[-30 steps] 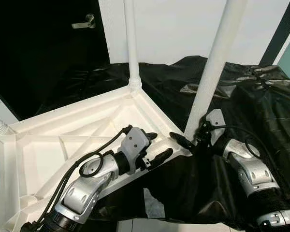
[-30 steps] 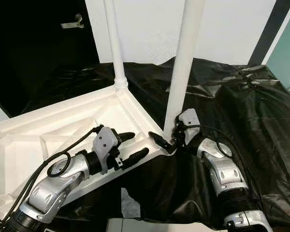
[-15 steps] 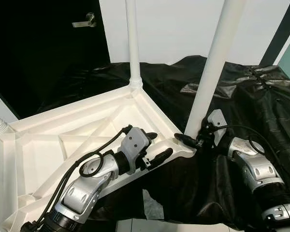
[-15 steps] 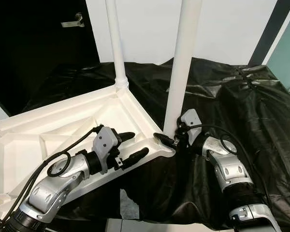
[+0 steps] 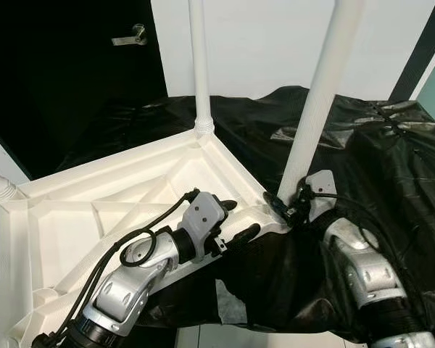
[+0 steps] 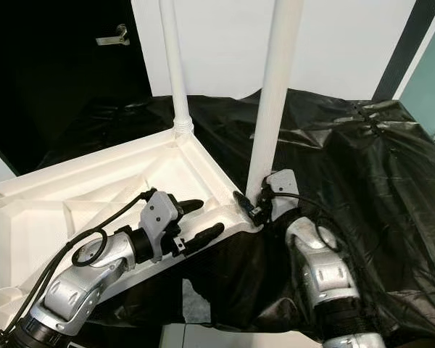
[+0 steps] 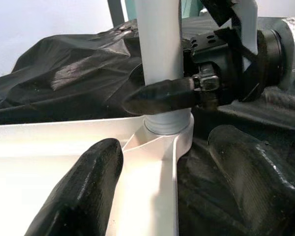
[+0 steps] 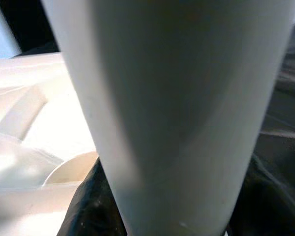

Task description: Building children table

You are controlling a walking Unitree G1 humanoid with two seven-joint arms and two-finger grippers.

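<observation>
Seen from head height, angled down over the upturned table [image 5: 94, 210]; wrist views pressed close against one white leg [image 7: 160, 59], seemingly the same corner.

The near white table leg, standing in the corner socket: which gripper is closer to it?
Right. The right gripper is shut on the near leg just above its socket. The left gripper is open, straddling the tabletop's edge rim beside that corner, apart from the leg.
</observation>
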